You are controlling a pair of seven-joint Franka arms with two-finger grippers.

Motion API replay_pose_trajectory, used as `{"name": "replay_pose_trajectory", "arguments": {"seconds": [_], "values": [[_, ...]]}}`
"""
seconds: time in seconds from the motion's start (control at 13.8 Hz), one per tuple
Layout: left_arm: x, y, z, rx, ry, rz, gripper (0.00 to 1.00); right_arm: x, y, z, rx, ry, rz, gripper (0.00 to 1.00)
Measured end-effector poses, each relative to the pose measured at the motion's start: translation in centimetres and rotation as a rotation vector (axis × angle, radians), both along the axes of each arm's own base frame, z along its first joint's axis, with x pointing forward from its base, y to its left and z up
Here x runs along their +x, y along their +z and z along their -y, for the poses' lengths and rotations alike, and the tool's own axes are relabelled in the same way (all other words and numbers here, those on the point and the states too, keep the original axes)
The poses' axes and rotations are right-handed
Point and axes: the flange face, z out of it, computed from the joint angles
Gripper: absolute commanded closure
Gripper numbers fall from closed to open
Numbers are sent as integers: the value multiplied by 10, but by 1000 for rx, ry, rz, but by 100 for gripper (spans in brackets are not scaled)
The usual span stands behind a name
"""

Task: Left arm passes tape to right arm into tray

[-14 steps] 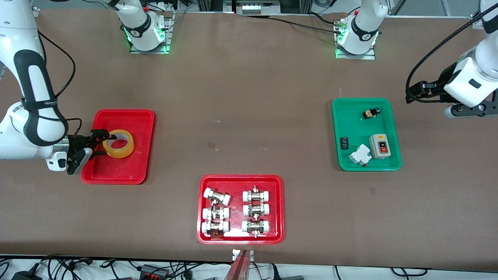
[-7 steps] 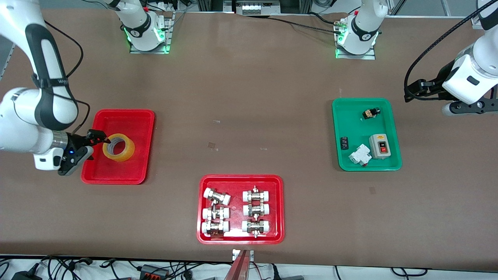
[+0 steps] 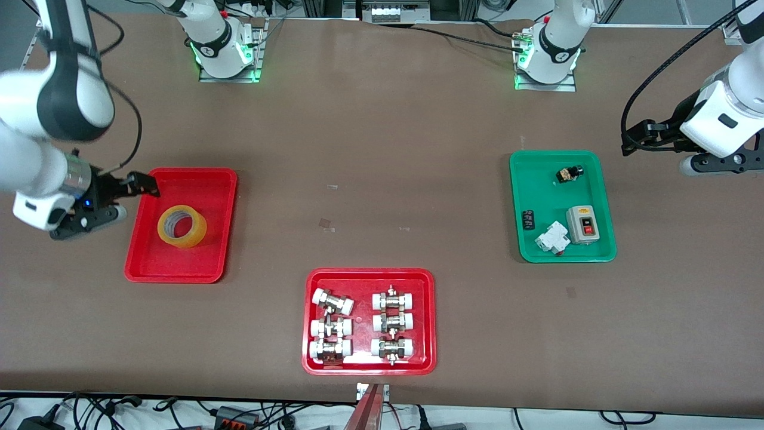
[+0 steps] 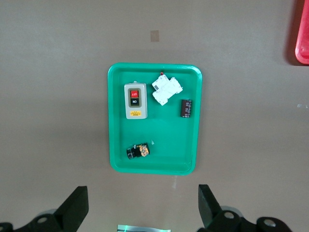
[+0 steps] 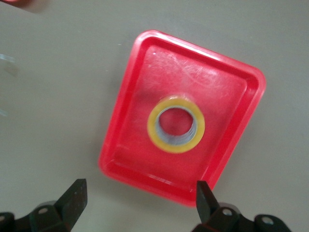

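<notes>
Tape (image 3: 182, 226) lies flat mid-tray (image 3: 179, 269), near the right arm's end of the table | right gripper (image 3: 134, 186) hovers at the tray's edge, jaws wide, empty, clear of the roll | left gripper (image 3: 634, 138) waits by the green tray (image 3: 549, 203), fingers spread

Even overhead light, soft shadows; the right arm (image 3: 48, 113) is motion-blurred, the right wrist view slightly soft.

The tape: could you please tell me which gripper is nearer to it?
Right. The right gripper is open above the tray edge beside the tape; the left gripper is open past the green tray.
</notes>
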Motion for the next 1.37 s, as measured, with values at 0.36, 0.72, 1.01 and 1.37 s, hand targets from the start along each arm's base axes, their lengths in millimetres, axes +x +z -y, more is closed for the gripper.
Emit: {"name": "replay_pose_trajectory", "arguments": {"seconds": [0.36, 0.72, 1.01, 1.37], "values": [[0, 0, 0, 0, -3, 0, 0, -40, 105, -24, -35, -168, 63, 0], [0, 0, 1, -1, -6, 0, 0, -47, 167, -35, -51, -328, 112, 0], [0, 0, 2, -4, -34, -2, 0, -61, 179, -30, -39, -355, 164, 0], [0, 0, 4, -12, -60, -3, 0, -74, 178, -27, -32, -360, 194, 0]]}}
